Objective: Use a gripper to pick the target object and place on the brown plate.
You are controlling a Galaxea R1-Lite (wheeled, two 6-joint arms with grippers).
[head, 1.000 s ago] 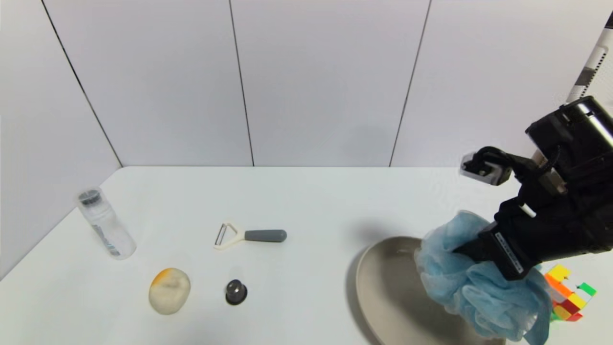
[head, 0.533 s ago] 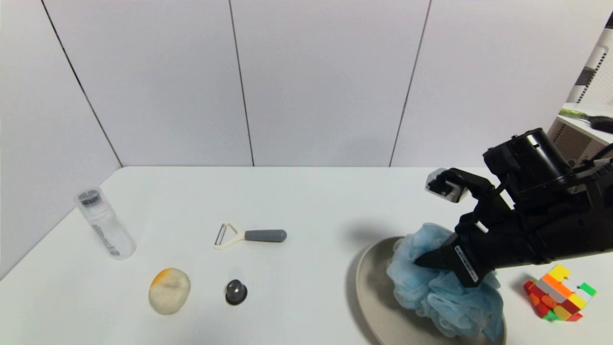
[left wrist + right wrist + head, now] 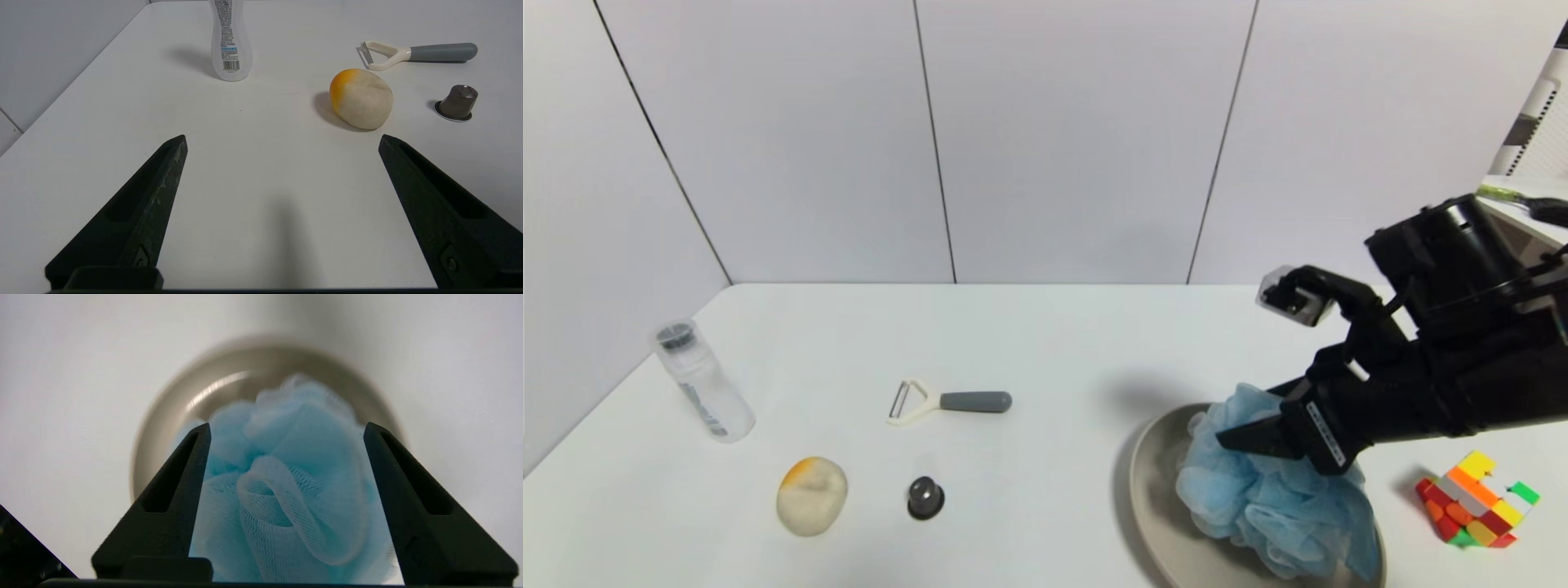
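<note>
The light blue mesh pouf (image 3: 1266, 498) rests on the beige-tan plate (image 3: 1156, 490) at the front right of the table. My right gripper (image 3: 1245, 437) hovers just over the pouf's top, angled down and to the left. In the right wrist view the right gripper (image 3: 286, 428) is opening, with the pouf (image 3: 286, 477) lying loose between the spread fingers and the plate's rim (image 3: 171, 416) beyond it. My left gripper (image 3: 282, 139) is open and empty over bare table at the front left, out of the head view.
A multicoloured puzzle cube (image 3: 1474, 500) sits right of the plate. On the left side stand a clear bottle (image 3: 703, 384), a peeler with a grey handle (image 3: 952, 402), a pale yellow-tinged lump (image 3: 812, 495) and a small dark capsule (image 3: 925, 496).
My right gripper carried the pouf left and down onto the plate, and is now opening. The pouf now sits on the plate. The left arm has not moved.
</note>
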